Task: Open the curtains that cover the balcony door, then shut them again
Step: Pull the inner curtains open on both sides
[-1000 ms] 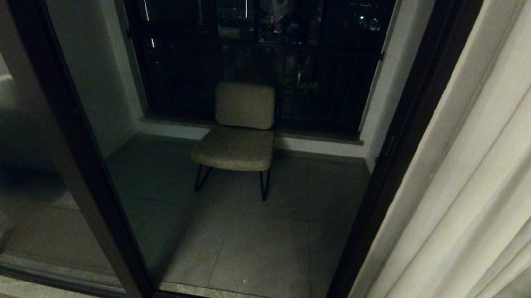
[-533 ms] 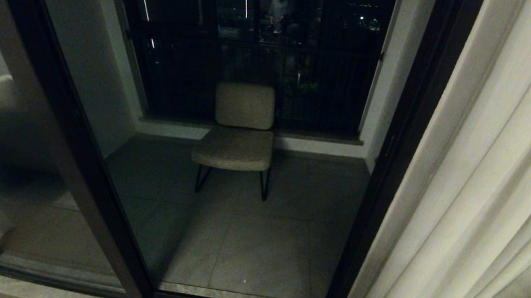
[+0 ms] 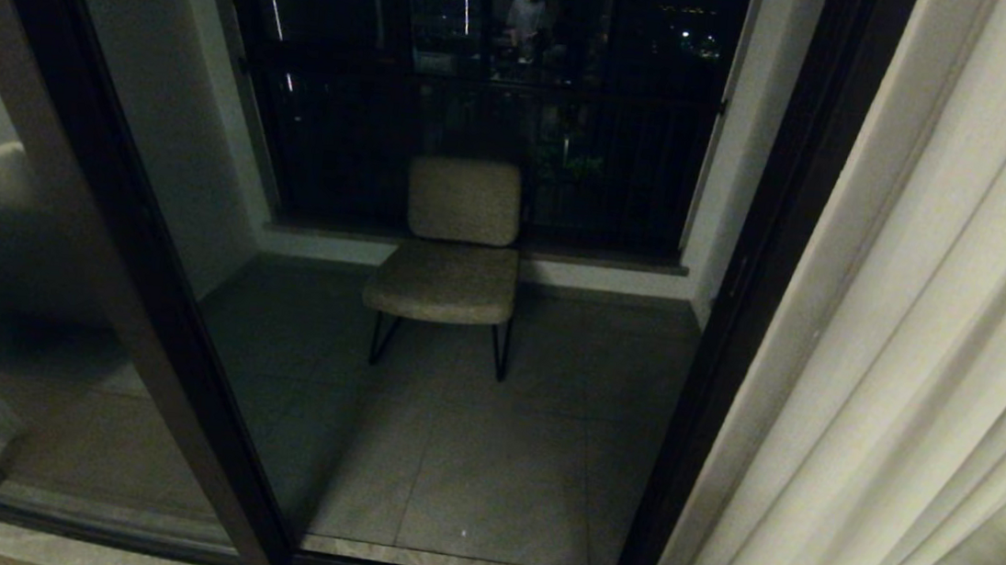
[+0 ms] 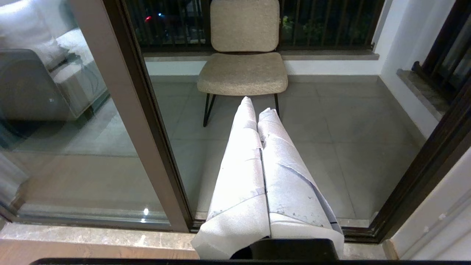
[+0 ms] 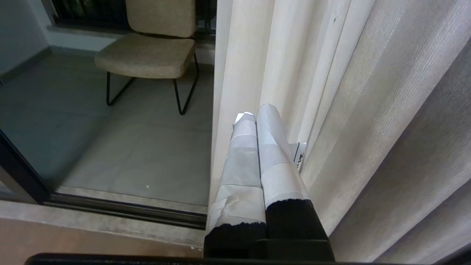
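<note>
One curtain panel hangs gathered at the right of the balcony door, glass uncovered. Beyond the door, a beige chair on grey tiles. Left gripper: wrapped fingers pressed together, empty, before the door. Right gripper: fingers together, empty, tips at the curtain's pleats.

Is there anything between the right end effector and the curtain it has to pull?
Nothing visible. The right end effector, fingers together, points straight at the curtain folds close ahead, with no object between them.
</note>
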Controlling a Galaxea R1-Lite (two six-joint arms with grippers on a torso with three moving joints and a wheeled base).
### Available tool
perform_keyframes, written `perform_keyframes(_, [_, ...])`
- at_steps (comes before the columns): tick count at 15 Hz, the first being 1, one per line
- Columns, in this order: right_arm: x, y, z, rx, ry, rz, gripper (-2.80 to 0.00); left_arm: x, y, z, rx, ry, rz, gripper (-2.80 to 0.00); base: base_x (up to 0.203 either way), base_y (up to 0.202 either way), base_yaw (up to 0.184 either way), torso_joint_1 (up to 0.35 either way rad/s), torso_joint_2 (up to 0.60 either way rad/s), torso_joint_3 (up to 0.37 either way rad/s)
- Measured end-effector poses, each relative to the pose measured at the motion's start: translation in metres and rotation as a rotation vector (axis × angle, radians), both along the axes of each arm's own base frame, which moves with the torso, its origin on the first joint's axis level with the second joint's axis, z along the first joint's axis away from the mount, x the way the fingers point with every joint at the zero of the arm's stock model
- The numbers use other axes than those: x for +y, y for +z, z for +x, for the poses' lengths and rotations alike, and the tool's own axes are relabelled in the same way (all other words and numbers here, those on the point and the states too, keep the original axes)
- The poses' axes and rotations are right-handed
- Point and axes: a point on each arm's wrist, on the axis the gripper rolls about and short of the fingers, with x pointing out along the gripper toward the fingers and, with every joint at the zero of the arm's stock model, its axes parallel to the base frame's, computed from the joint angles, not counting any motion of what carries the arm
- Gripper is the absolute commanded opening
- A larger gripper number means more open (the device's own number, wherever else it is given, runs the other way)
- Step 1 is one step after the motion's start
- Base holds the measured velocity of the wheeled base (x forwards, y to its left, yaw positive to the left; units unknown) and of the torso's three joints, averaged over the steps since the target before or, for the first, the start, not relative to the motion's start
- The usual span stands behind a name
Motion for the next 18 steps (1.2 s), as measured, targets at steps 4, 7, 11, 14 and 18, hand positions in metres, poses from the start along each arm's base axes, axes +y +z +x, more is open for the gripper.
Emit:
perform_keyframes(4, [0.0000, 0.0000, -0.0001, 0.000, -0.002, 0.033, -2.80, 0.0000, 0.0000, 0.0000, 0.000, 0.000, 0.000, -2.80, 0.000, 0.000, 0.000, 0.000, 0.00, 0.000])
perform_keyframes(7, [-0.0001, 0.0001, -0.0001, -0.001, -0.003, 0.033, -2.80, 0.0000, 0.0000, 0.0000, 0.000, 0.000, 0.000, -2.80, 0.000, 0.000, 0.000, 0.000, 0.00, 0.000])
perform_keyframes(11, [-0.0001, 0.0001, -0.0001, -0.001, -0.002, 0.033, -2.80, 0.0000, 0.0000, 0.0000, 0.000, 0.000, 0.000, -2.80, 0.000, 0.000, 0.000, 0.000, 0.00, 0.000])
perform_keyframes(14, [-0.0001, 0.0001, -0.0001, -0.001, -0.002, 0.033, -2.80, 0.0000, 0.0000, 0.0000, 0.000, 0.000, 0.000, -2.80, 0.000, 0.000, 0.000, 0.000, 0.00, 0.000])
perform_keyframes(18, [-0.0001, 0.0000, -0.0001, -0.001, -0.002, 0.032, -2.80, 0.0000, 0.0000, 0.0000, 0.000, 0.000, 0.000, -2.80, 0.000, 0.000, 0.000, 0.000, 0.00, 0.000])
